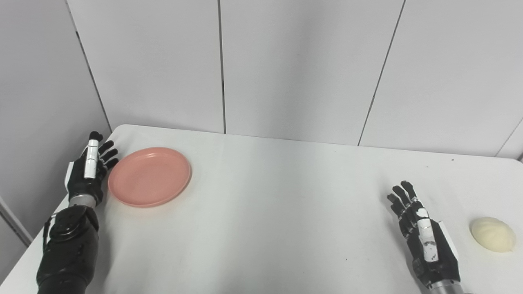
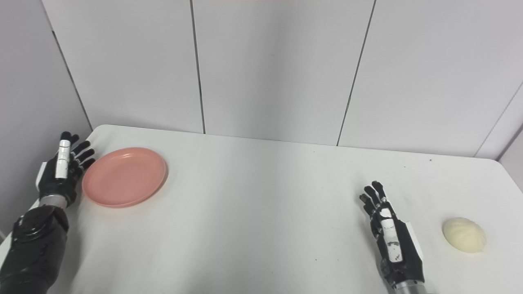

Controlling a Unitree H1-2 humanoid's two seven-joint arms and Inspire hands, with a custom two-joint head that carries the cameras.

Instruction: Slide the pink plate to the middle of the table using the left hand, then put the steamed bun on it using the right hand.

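Left robot hand (image 1: 88,169) spread wide, empty, just beside the round pink plastic plate (image 1: 149,176); right robot hand (image 1: 425,237) spread, empty, near the pale steamed bun (image 1: 492,233).

white table (image 1: 261,212), pink plate (image 1: 149,177), steamed bun (image 1: 492,233)

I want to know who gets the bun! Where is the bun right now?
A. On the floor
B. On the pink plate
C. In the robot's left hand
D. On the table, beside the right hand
D: the steamed bun lies on the table just outside the open right hand, far from the pink plate.
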